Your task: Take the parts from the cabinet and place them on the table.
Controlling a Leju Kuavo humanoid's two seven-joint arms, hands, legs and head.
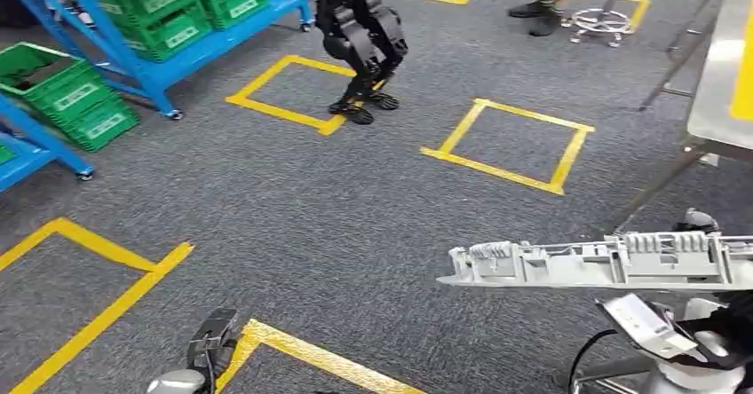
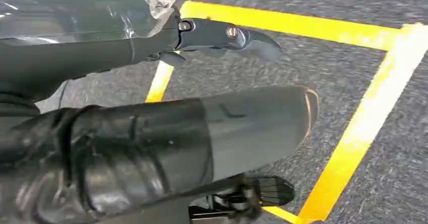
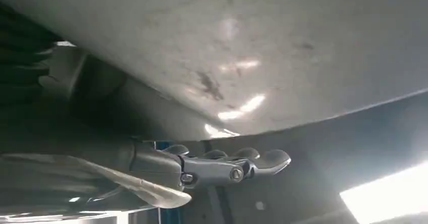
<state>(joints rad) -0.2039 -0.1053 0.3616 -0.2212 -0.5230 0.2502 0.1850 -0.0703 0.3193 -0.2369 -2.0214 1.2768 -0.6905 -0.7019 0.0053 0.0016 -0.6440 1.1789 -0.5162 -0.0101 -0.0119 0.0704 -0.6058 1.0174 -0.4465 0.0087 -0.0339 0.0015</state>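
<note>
- Carrying a long grey moulded plastic part is the step in hand: it lies level across the head view at about 4 o'clock, ribbed side up, held above the grey carpet.
- The right hand sits under the part, fingers reaching along its pale underside; how tightly they close I cannot tell, though the part clearly rests on that arm.
- The left hand hangs low at 7 o'clock, holding nothing, fingers straight and apart over yellow floor tape.
- The metal table stands at 2 o'clock, well apart from the part.
- The blue rack with green crates is at 10 o'clock; another dark humanoid robot stands at 12 o'clock.
- Next, I judge, the robot must turn right, approach the table and lower the part flat onto it, keeping it level.
</note>
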